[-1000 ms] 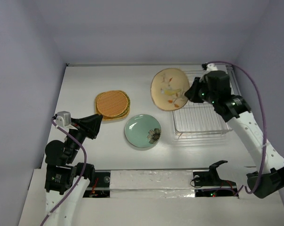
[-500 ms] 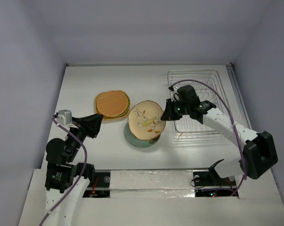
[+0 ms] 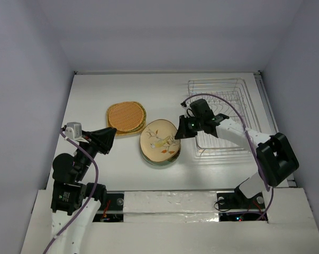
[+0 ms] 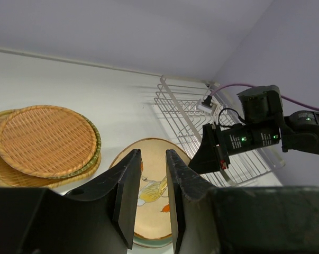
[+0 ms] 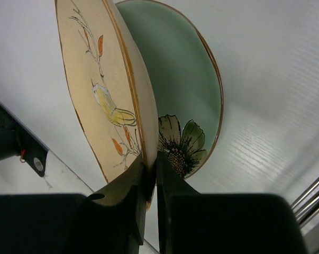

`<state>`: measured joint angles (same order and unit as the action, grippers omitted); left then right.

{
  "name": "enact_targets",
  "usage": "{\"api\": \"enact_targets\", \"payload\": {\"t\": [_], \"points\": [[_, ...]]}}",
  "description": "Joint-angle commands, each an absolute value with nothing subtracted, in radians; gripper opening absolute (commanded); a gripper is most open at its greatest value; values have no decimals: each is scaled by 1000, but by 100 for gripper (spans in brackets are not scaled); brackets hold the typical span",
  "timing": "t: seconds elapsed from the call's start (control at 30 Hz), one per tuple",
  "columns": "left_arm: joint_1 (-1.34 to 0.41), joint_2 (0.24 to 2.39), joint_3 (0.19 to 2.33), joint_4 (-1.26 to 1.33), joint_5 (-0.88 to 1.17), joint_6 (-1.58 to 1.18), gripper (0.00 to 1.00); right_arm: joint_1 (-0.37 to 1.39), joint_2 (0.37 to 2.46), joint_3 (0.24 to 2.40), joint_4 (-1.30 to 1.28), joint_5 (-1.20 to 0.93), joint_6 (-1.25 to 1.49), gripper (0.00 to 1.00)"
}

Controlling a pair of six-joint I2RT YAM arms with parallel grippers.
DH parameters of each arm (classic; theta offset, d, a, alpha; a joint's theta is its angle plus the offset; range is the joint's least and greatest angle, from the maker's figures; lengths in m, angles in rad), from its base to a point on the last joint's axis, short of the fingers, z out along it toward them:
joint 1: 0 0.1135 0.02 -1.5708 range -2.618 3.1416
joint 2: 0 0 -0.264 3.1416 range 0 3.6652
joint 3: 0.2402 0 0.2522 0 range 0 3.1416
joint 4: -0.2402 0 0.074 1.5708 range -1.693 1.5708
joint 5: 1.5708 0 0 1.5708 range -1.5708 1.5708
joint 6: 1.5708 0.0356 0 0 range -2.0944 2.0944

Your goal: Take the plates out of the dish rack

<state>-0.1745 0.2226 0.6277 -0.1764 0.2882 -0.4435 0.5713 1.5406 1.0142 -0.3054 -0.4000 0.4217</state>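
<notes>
- The beige floral plate (image 3: 160, 142) is seen clamped by its rim in the right gripper (image 3: 179, 133). In the right wrist view the jaws are pinched tight on the edge, one on each face.
- The plate is held tilted, not flat. The gripped edge on the rack side is raised, and the far edge dips leftward over the pale green plate (image 5: 185, 95), which lies flat on the counter (image 3: 96, 95).
- The pale green plate is placed directly under the beige one, so the coming move is judged to be a lowering and flattening onto it, followed by a release.
- Whether the low edge is touching the pale green plate cannot be told from these views.
- The left gripper (image 3: 110, 135) is held low toward the counter's left side, jaws parted a little with nothing between them. It is pointed toward the two plates, but the job is being done by the right arm.
- The orange plates (image 3: 126, 117) are stacked farther back and to the left, just beside the pale green plate.
- The dish rack (image 3: 215, 81) is set to the right, and no plate is seen among its tines, so the task is judged nearly done.
- Care is called for: if the rim is let go at this tilt, the plate could slide or clatter.
</notes>
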Motion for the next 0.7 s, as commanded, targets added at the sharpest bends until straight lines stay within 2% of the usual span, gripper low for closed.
{"api": "enact_targets", "payload": {"t": [0.0,0.13,0.23,0.3,0.33,0.43,0.67], "points": [[-170,239,615,-129,301,-443,23,581,1525,1020,-192,-454,426,2],[-170,239,615,-129,302,-442,23,581,1531,1019,-270,-420,390,12],[-170,238,617,-129,299,-442,23,581,1534,1016,-323,-387,364,32],[-170,238,615,-129,298,-443,23,581,1532,1012,-344,-356,354,41],[-170,236,617,-130,296,-445,23,581,1529,1006,-356,-322,345,52],[-170,236,615,-129,296,-443,23,581,1513,999,-374,-267,341,67],[-170,235,615,-130,295,-446,23,611,1456,1002,-397,-163,347,85]]}}
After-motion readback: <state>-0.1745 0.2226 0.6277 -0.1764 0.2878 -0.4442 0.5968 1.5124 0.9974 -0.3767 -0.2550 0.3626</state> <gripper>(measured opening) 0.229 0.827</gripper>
